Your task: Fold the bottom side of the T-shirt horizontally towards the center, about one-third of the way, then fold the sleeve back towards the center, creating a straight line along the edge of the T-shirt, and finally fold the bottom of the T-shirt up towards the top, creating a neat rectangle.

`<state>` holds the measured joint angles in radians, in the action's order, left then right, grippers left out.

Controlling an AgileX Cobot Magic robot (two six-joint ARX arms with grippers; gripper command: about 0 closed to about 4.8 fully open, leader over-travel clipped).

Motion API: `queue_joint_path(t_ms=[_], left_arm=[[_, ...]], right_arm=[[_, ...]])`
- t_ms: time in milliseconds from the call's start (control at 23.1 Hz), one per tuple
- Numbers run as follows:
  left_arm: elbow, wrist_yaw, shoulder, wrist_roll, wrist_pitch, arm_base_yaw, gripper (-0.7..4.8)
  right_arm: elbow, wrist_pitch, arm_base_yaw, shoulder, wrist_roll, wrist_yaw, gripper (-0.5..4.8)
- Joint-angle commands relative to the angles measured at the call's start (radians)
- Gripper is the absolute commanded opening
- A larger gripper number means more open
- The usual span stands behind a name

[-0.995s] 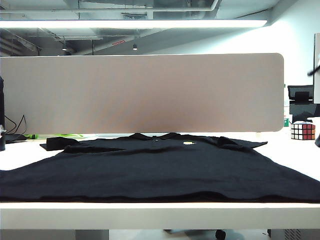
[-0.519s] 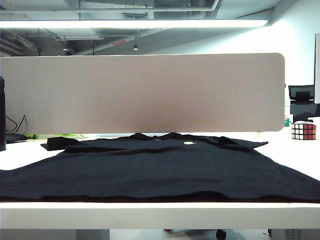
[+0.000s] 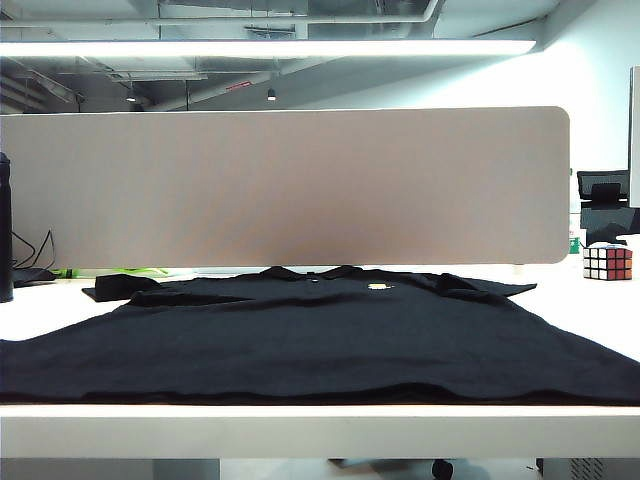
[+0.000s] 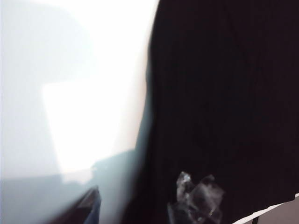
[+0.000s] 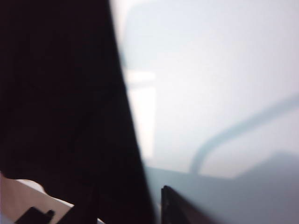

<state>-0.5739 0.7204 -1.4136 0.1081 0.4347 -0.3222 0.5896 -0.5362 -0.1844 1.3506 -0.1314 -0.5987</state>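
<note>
The black T-shirt lies flat across the white table, collar at the back, with a small yellow-green mark on the chest. Neither gripper shows in the exterior view. In the left wrist view my left gripper is open low over one side edge of the T-shirt, one finger over bare table, the taped finger over the cloth. My right gripper is open over the opposite side edge of the T-shirt. One finger is over bare table; the other barely shows against the black fabric.
A grey divider panel stands along the table's back. A Rubik's cube sits at the back right. A black cylinder and cables are at the far left. The shirt's hem reaches near the front table edge.
Dark parts of an arm that showed at the right edge of the exterior view a second ago are gone. The T-shirt has not moved.
</note>
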Motion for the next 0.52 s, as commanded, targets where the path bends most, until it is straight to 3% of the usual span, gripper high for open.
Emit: queue_joint_path(t_ms=[43,216,433,519], left_arm=[[0.008,-0.071,-0.010,-0.029,0.029,0.002,1.84],[0.008,-0.089,-0.010,-0.032,0.036,0.019,1.84],[0.008,-0.097,-0.014,-0.048,0.023,0.109,1.84],[0.008,-0.142,-0.021,-0.048,0.024,0.149,1.84]], right_arm=[[-0.005,0.013,0.001,0.074,0.001,0.008,1.90],[-0.006,0.028,0.006,0.118,0.001,-0.033,1.90],[-0.006,0.031,0.006,0.118,0.001,-0.034,1.90],[-0.006,0.023,0.007,0.118,0.005,-0.037,1.90]])
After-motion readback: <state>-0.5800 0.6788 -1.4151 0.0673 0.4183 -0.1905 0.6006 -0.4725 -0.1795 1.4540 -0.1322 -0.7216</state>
